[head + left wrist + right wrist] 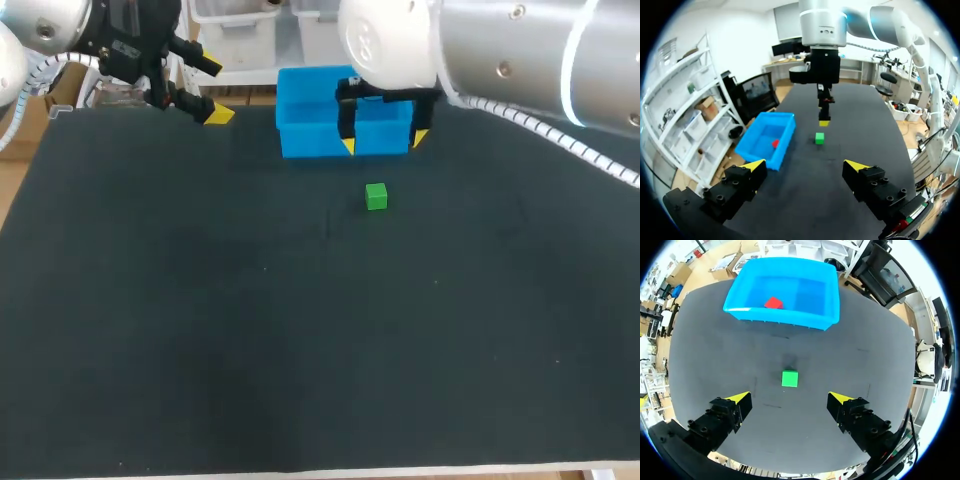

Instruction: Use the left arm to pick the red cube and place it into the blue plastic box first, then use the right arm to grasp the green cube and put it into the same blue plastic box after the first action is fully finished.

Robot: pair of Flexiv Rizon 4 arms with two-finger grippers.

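Observation:
The red cube (773, 303) lies inside the blue plastic box (782, 319), which stands at the table's far middle (300, 135). The green cube (376, 196) sits on the black mat just in front of the box. My right gripper (384, 142) hangs open roughly above the green cube; in the right wrist view the green cube (790, 378) lies just ahead of its spread fingers (790, 398). My left gripper (212, 90) is open and empty at the far left, clear of the box. From the left wrist view (806, 166) I see the box (752, 150), the red cube (775, 143) and the green cube (819, 138).
The black mat (300, 330) covers the whole table. My right arm's fingers (824, 120) hang over the mat near the green cube in the left wrist view. Nothing else stands on the mat.

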